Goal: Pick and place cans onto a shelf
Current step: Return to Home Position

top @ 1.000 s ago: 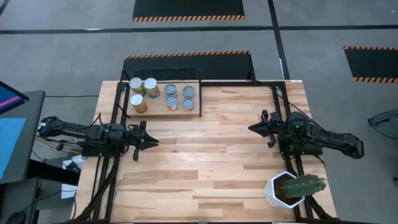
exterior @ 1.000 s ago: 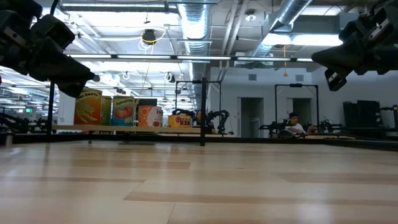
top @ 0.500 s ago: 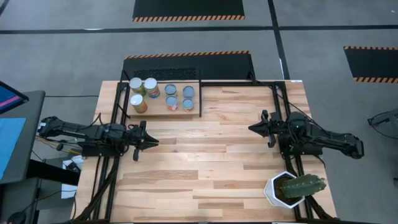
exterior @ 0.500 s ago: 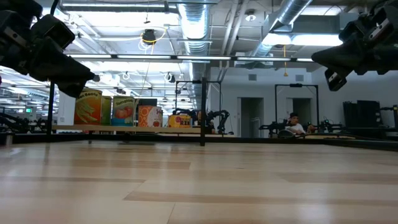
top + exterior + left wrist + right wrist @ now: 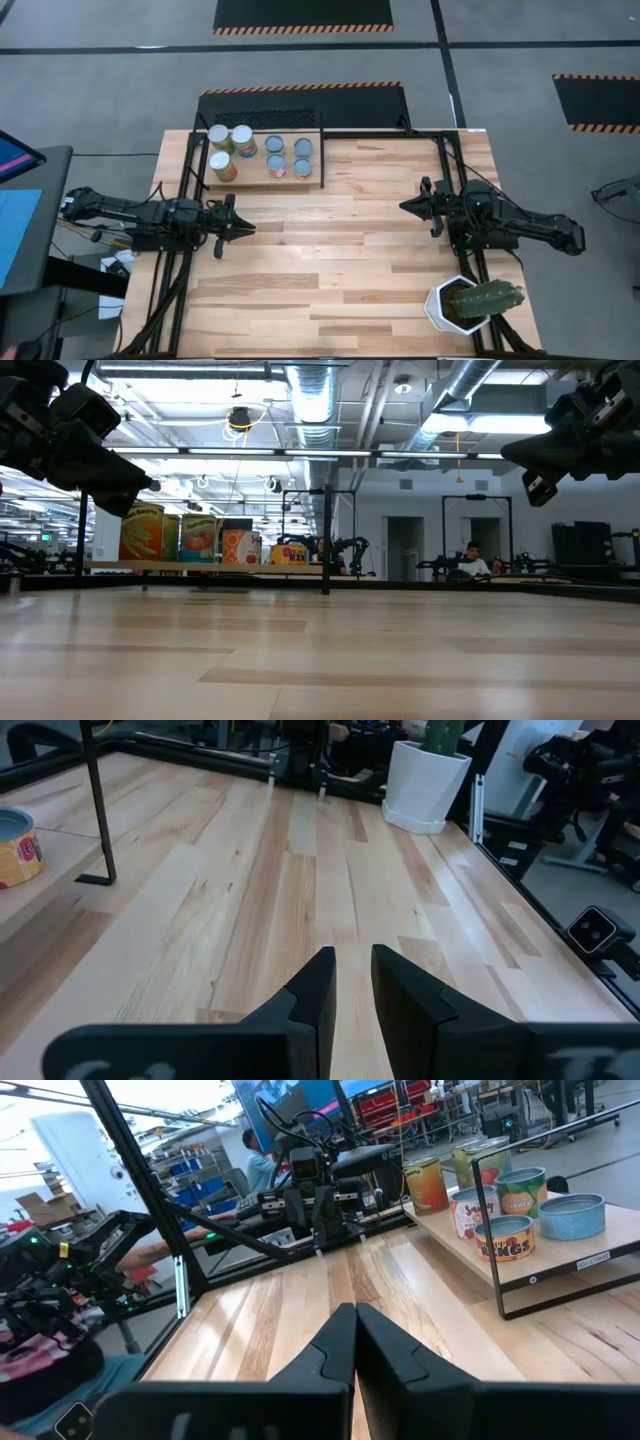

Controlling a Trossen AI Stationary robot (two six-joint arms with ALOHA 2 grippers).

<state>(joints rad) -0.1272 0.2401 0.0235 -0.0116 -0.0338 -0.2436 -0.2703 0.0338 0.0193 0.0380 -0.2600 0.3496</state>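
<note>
Seven cans stand upright on the shelf (image 5: 262, 181) at the table's far left. Three have white tops (image 5: 221, 161) and several have silvery-blue tops (image 5: 289, 156). In the low view the labelled cans (image 5: 200, 537) show on the shelf board (image 5: 260, 568). My left gripper (image 5: 249, 228) hovers over the table's left part, nearer than the shelf, empty, its fingers (image 5: 352, 960) almost together. My right gripper (image 5: 404, 207) hovers over the table's right part, shut and empty (image 5: 354, 1312). Both point toward the table's middle.
A white pot with a cactus (image 5: 452, 305) stands at the table's near right corner. Black metal rods (image 5: 322, 150) frame the shelf. Bare planks (image 5: 330, 240) lie between the two grippers. A person (image 5: 472, 560) sits in the room beyond the table.
</note>
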